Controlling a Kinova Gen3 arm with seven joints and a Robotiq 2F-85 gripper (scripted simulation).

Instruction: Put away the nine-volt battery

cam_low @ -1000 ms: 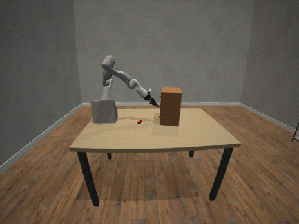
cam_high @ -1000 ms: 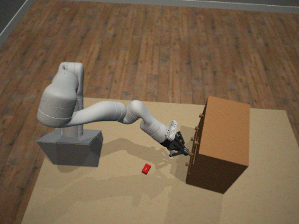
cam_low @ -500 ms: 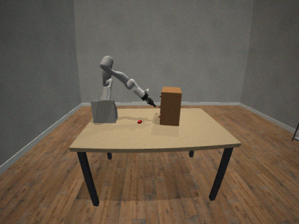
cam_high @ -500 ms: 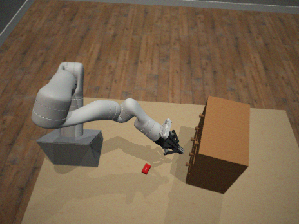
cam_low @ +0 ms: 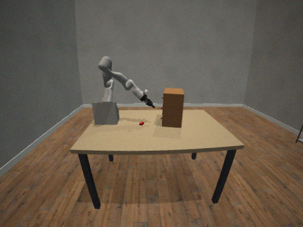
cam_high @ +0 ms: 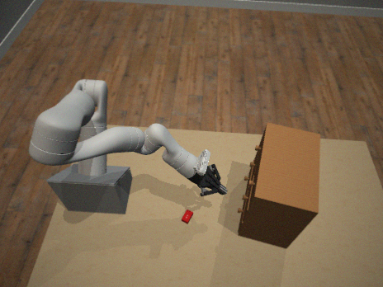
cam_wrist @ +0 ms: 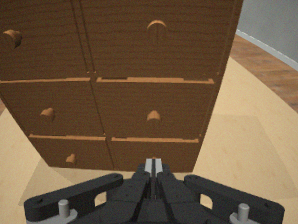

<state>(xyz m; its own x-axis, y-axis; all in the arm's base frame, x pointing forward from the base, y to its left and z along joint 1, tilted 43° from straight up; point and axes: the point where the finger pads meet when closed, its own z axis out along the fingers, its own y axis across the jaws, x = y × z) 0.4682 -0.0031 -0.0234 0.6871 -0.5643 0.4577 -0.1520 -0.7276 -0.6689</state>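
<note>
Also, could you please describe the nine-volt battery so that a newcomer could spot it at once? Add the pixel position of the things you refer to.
Find the tall brown chest of drawers [cam_high: 289, 165] [cam_low: 173, 109] [cam_wrist: 155, 60] on the table [cam_high: 338, 247] [cam_low: 196, 140] [cam_wrist: 240, 150]. Between its knobbed front and the arm's grey base block [cam_high: 95, 198] [cam_low: 106, 114] lies the battery [cam_high: 187, 216] [cam_low: 141, 123], a small block. It is the only bright red thing there, unlike the brown chest and grey block.

Gripper now backed farther from chest front, approx.
</note>
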